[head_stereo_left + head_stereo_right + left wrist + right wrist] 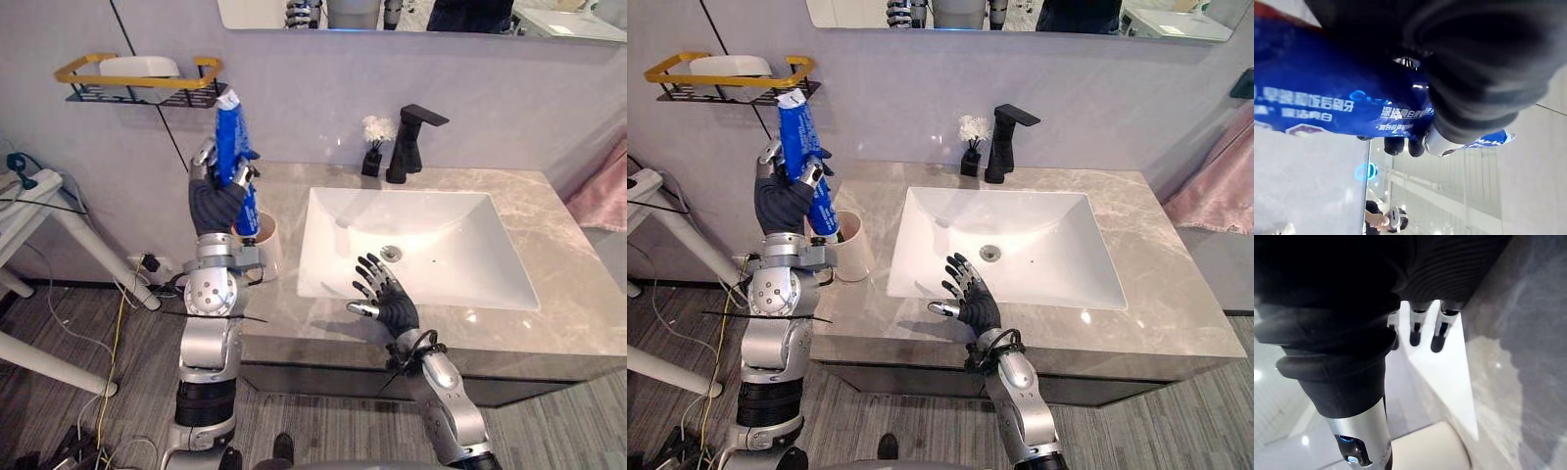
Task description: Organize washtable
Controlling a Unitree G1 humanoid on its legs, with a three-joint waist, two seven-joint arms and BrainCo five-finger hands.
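Hovering at 6 o'clock, just above the near lip of the white rectangular sink basin [421,245]: the right hand [392,302], fingers [1439,340] straight and spread apart, holding nothing. Spreading round the basin on every side, the grey veined marble tabletop [578,313].

Standing at 9 o'clock of the basin, close to the tabletop's left edge, a cream cylindrical cup [854,253], upright, mouth open. Raised higher than that cup, the left hand [217,204], fingers [243,176] clamped round a blue plastic toothpaste tube [232,147]. Held nearly upright, leaning a little toward 11 o'clock, white crimped end at the top, lower end down at the cup's mouth. Impossible to tell whether that end dips inside the rim or hangs just over it. Seen from the left wrist, dark fingertips wrapped over the tube's blue printed side.

Farther back, at 12 o'clock of the basin on the tabletop's far strip, a matt black angular faucet [407,147]. Just beside it at 11 o'clock, a small black vase of white flowers [373,147].

Fixed to the grey wall at 10 o'clock, level with the tube's top, a black wire shelf with a yellow rail [137,82], carrying a white oval dish [139,66]. Hanging at 3 o'clock past the tabletop's right end, a pink towel [602,191]. Running along 12 o'clock above everything, the lower edge of a wall mirror [392,12].
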